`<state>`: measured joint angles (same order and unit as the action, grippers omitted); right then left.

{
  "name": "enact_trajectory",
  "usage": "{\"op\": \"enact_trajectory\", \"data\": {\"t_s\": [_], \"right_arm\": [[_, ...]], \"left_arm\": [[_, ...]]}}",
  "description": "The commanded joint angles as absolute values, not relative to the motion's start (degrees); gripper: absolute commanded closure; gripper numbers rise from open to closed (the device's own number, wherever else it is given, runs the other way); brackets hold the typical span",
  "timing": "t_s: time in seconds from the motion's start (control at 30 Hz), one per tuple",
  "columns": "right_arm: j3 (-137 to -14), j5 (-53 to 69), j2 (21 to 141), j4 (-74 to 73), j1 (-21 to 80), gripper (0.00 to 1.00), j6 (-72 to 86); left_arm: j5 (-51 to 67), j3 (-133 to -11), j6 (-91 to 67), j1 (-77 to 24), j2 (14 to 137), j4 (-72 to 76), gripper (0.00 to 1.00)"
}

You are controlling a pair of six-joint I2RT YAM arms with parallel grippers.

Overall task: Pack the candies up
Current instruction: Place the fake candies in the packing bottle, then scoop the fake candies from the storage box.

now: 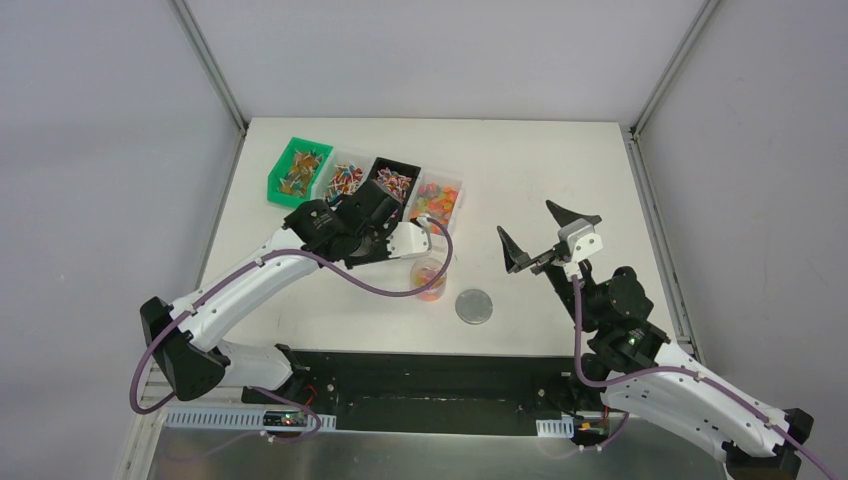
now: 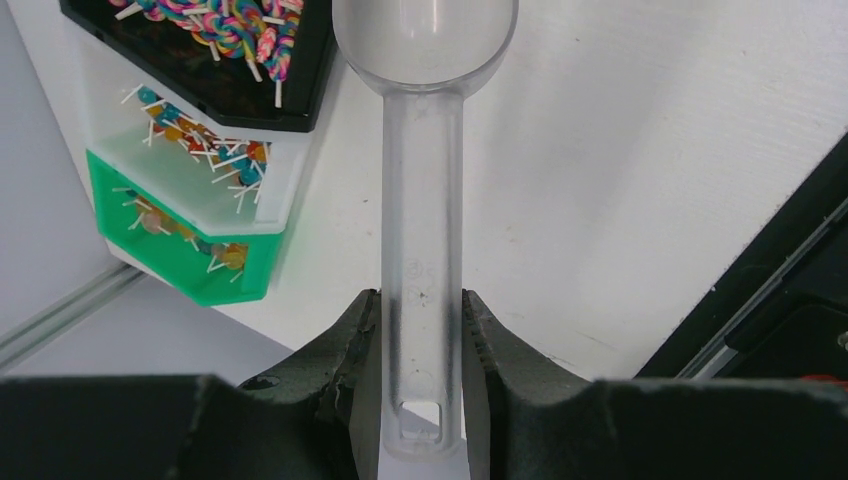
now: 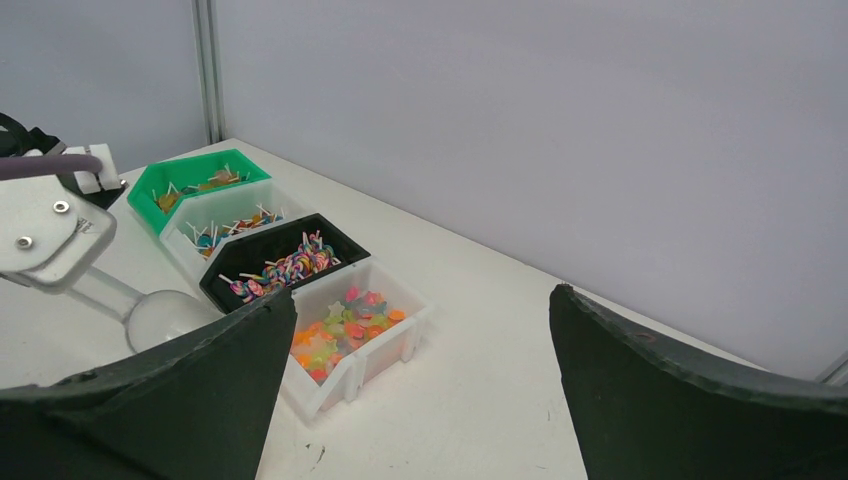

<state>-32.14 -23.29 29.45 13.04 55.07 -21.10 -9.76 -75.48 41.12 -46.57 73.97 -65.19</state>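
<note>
Your left gripper is clamped on the clear scoop, whose bowl sits empty beside the black lollipop bin. The candies fill the far bins. Your right gripper hangs wide open, empty. Next, scoop a load and tip it into the near cup.

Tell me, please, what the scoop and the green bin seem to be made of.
Scoop: likely clear, slightly frosted plastic; the table shows through its handle. Green bin: probably moulded plastic; smooth, evenly coloured walls with a soft sheen.
</note>
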Motion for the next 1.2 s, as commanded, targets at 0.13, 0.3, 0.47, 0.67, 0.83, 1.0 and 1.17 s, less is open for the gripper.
{"op": "enact_trajectory", "data": {"t_s": [0.13, 0.3, 0.47, 0.67, 0.83, 1.0, 1.17], "right_arm": [[-32.7, -23.3, 28.9, 15.4, 55.3, 0.00, -21.0], [-32.9, -23.4, 28.7, 15.0, 55.3, 0.00, -21.1], [-33.0, -23.4, 28.2, 14.9, 55.3, 0.00, -21.1], [-32.8, -22.0, 28.7, 14.9, 55.3, 0.00, -20.7], [-34.0, -19.4, 30.6, 14.1, 55.3, 0.00, -19.6], [-35.7, -17.4, 33.3, 12.5, 55.3, 0.00, -18.5], [-35.7, -18.2, 33.4, 12.6, 55.3, 0.00, -19.0]], "left_arm": [[-16.4, -75.4, 34.6, -46.4, 70.1, -52.3, 1.00], [-11.3, -78.9, 31.8, -39.4, 70.9, -51.7, 1.00], [-8.2, -81.9, 27.3, -28.4, 72.3, -51.3, 1.00], [-6.4, -88.6, 26.5, -17.3, 75.5, -52.7, 1.00], [-6.8, -95.1, 28.6, -10.6, 78.0, -53.0, 1.00], [-8.7, -98.2, 29.7, -5.3, 82.9, -54.4, 1.00], [-6.3, -99.1, 31.3, 0.9, 85.5, -55.1, 1.00]]}}
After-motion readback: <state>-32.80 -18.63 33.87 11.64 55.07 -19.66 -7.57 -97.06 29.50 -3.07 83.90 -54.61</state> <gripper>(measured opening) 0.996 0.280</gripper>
